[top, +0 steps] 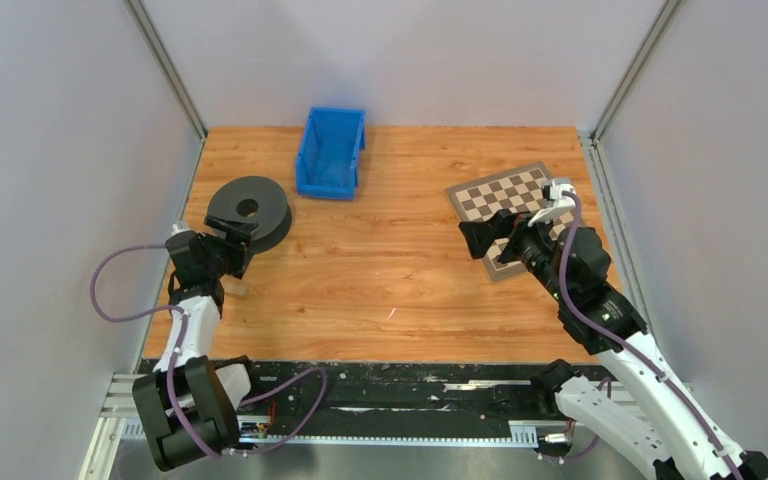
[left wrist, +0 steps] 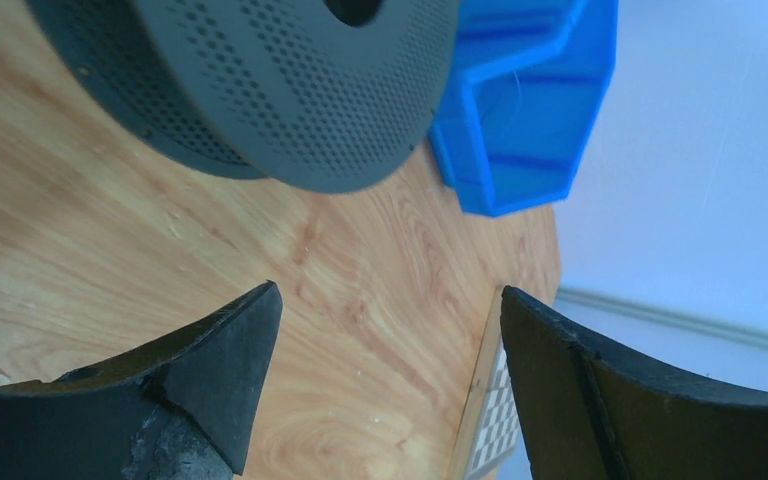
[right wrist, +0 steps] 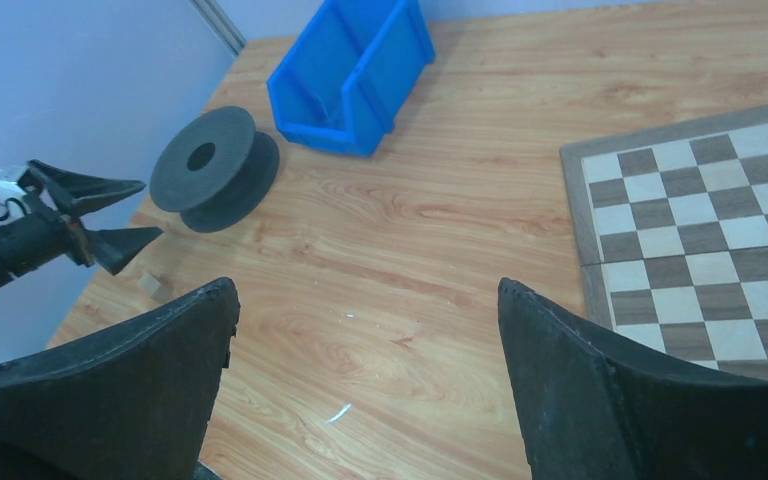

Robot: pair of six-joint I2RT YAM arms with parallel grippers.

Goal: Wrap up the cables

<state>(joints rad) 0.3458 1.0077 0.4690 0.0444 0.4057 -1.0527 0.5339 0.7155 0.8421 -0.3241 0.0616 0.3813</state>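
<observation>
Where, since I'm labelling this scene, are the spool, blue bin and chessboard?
spool (top: 226,199), top view, flange left of its hole.
blue bin (top: 327,186), top view, near wall.
chessboard (top: 501,194), top view, bare far squares.

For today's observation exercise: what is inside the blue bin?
Mostly bare blue floor and walls of the bin; a faint thin strand shows, perhaps wire. Its near wall hides the nearest floor.

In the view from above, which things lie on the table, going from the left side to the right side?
black spool → blue bin → chessboard
</observation>
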